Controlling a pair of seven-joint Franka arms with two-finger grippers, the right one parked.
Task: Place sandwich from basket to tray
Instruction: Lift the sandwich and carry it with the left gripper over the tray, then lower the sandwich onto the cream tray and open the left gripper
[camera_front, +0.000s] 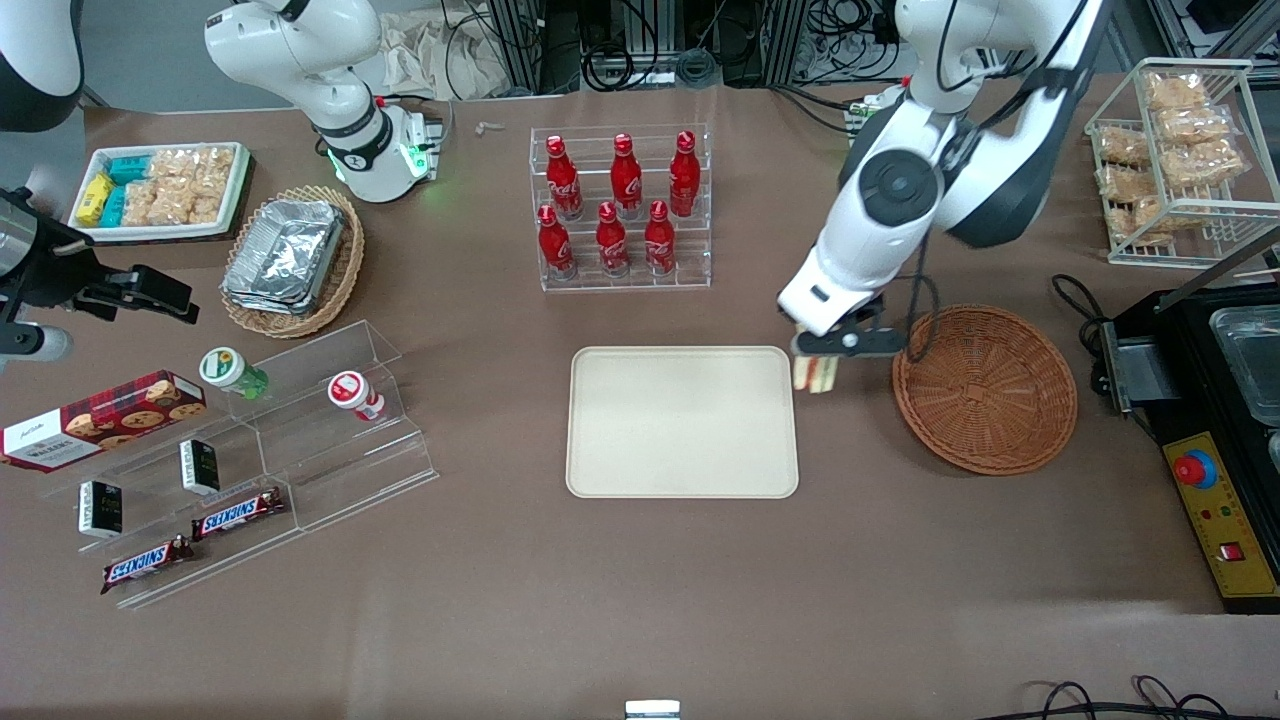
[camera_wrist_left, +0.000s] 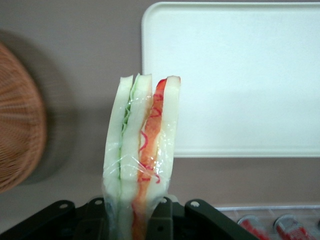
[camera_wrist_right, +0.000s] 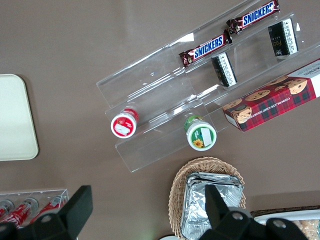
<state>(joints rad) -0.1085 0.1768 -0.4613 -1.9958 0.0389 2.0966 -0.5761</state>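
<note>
My pincer (camera_front: 818, 362) grips the sandwich (camera_front: 818, 374) by its narrow end, aloft between basket (camera_front: 985, 388) and tray (camera_front: 682, 422); it looks light, soft, film-slick; I'd squeeze the bread faces gently.

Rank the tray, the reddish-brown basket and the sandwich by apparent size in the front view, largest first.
1. Tray
2. Basket
3. Sandwich, held in the gripper between tray and basket; raised toward the camera, yet clearly smallest.

sandwich (camera_wrist_left: 142, 150) – glossy clear film | basket (camera_front: 985, 402) – rough woven wicker
</note>
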